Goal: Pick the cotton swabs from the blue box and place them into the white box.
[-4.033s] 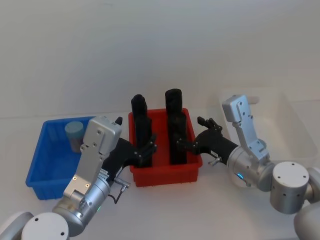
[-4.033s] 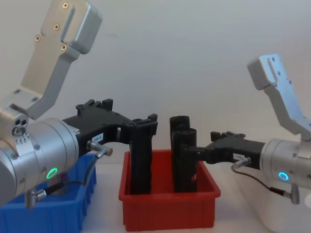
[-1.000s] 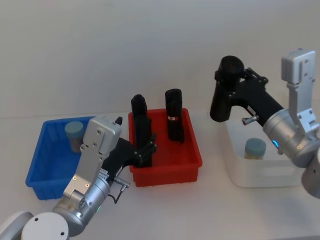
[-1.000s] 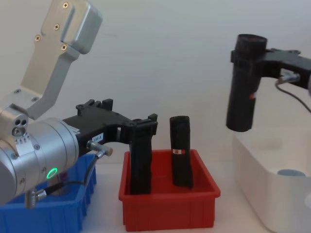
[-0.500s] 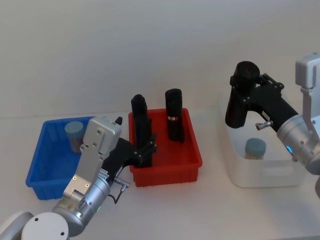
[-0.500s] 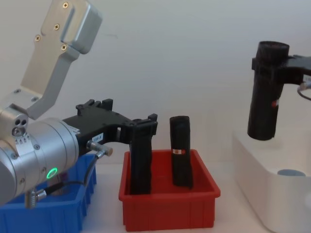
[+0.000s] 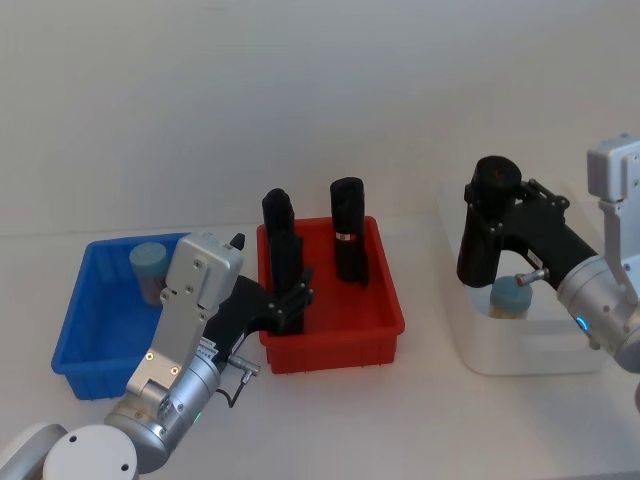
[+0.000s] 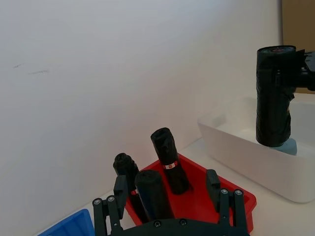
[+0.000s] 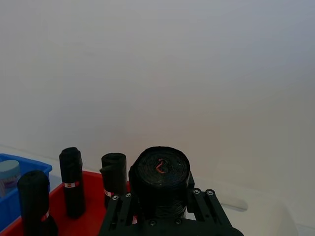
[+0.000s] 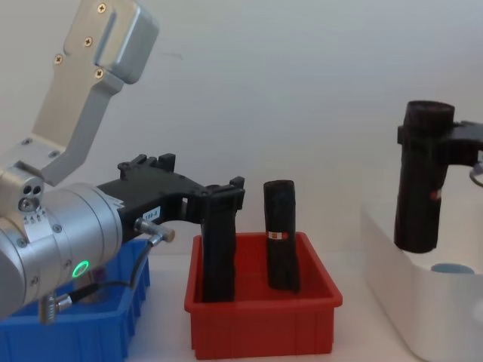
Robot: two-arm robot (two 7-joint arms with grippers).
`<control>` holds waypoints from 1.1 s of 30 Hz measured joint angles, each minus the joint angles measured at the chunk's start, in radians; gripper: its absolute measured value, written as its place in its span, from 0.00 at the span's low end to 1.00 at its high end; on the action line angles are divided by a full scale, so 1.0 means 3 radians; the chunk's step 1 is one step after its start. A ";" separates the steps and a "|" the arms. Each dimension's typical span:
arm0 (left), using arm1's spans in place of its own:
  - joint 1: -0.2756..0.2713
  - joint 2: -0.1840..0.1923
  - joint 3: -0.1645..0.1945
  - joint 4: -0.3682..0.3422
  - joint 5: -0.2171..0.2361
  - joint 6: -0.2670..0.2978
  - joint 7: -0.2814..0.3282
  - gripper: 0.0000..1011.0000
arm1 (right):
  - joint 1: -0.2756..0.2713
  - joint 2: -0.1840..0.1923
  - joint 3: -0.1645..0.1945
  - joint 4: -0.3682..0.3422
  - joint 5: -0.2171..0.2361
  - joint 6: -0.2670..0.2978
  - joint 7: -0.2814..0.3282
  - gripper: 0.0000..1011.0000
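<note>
Silver arms, black grippers, green and blue indicator lights

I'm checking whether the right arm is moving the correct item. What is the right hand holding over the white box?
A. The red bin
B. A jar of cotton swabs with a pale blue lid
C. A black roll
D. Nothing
C: the right hand is clamped on a black roll, held upright above the white box, where one jar of cotton swabs already sits.
</note>
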State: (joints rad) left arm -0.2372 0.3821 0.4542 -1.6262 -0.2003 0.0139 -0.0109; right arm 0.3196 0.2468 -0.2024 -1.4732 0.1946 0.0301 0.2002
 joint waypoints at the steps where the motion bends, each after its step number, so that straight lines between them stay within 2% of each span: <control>1: 0.0000 0.0000 0.0000 0.0000 0.0000 0.0000 0.0000 0.99 | 0.0000 0.0000 0.0000 0.0000 0.0000 0.0000 0.0000 0.48; 8: 0.0000 0.0000 0.0000 0.0000 0.0000 0.0000 0.0000 0.99 | -0.0060 0.0024 0.0012 0.0001 0.0014 0.0041 -0.0044 0.49; 15: 0.0000 0.0000 0.0000 0.0000 0.0000 0.0000 0.0000 0.99 | -0.0104 0.0043 0.0024 -0.0018 0.0022 0.0066 -0.0070 0.70; 16: 0.0000 0.0000 0.0000 0.0000 0.0000 0.0000 0.0000 0.99 | -0.0107 0.0045 0.0025 -0.0020 0.0023 0.0067 -0.0073 0.76; 17: 0.0000 0.0000 0.0000 0.0000 0.0000 0.0000 0.0000 0.99 | -0.0111 0.0046 0.0025 -0.0022 0.0024 0.0068 -0.0075 0.76; 18: 0.0000 0.0000 0.0000 0.0000 0.0000 0.0000 0.0000 0.99 | -0.0117 0.0049 0.0028 -0.0027 0.0025 0.0069 -0.0078 0.81; 19: 0.0000 0.0000 0.0000 0.0000 0.0000 0.0000 0.0000 0.99 | -0.0120 0.0050 0.0029 -0.0029 0.0026 0.0069 -0.0079 0.81; 25: 0.0000 0.0000 0.0000 0.0000 0.0000 0.0000 0.0000 0.99 | -0.0136 0.0058 0.0036 -0.0041 0.0031 0.0069 -0.0084 0.98; 33: 0.0000 0.0000 0.0000 0.0000 0.0000 0.0000 0.0000 0.99 | -0.0147 0.0065 0.0046 -0.0055 0.0039 0.0050 -0.0082 0.99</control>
State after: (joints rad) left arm -0.2372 0.3821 0.4542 -1.6262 -0.2004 0.0138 -0.0109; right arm 0.2757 0.2663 -0.1885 -1.4896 0.2064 0.0452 0.1755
